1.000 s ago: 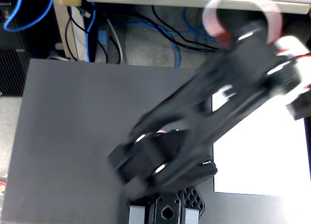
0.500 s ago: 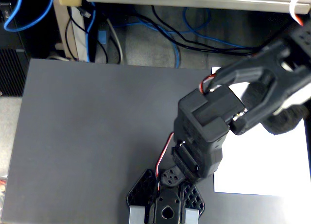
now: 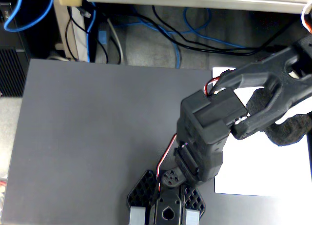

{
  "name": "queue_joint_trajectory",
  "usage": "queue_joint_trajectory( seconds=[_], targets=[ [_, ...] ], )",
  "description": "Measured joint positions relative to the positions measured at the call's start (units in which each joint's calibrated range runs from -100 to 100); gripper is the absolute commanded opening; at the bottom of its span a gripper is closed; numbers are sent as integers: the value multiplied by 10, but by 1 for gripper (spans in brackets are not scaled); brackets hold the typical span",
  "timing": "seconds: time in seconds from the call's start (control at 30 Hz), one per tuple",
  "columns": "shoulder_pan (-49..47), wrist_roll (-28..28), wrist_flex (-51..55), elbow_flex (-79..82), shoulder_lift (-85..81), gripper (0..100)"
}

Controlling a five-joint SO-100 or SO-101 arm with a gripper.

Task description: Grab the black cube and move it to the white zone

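Reaching over the white zone (image 3: 258,171) at the fixed view's right, arm covers most of the black cube (image 3: 292,130). Cube's over the sheet. Gripper's out of frame, so jaws: can't tell.

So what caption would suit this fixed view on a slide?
Black arm reaching over the white sheet, with the foam block on the sheet partly hidden behind it.
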Motion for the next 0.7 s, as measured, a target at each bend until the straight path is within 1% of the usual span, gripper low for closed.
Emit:
queue_joint_trajectory(
  seconds=[0.03,0.1,0.13,0.17,0.2,0.27,0.37,0.5,0.57,0.63,0.7],
  targets=[
    [1,0,0,0,0,13],
    [1,0,2,0,0,31],
    [1,0,2,0,0,39],
    [1,0,2,0,0,44],
    [1,0,2,0,0,46],
    [1,0,7,0,0,47],
    [1,0,69,0,0,47],
    [-13,0,87,-7,0,47],
    [-16,0,93,-72,0,47],
    [-56,0,94,-135,0,46],
    [-127,0,94,-150,0,46]
  ],
)
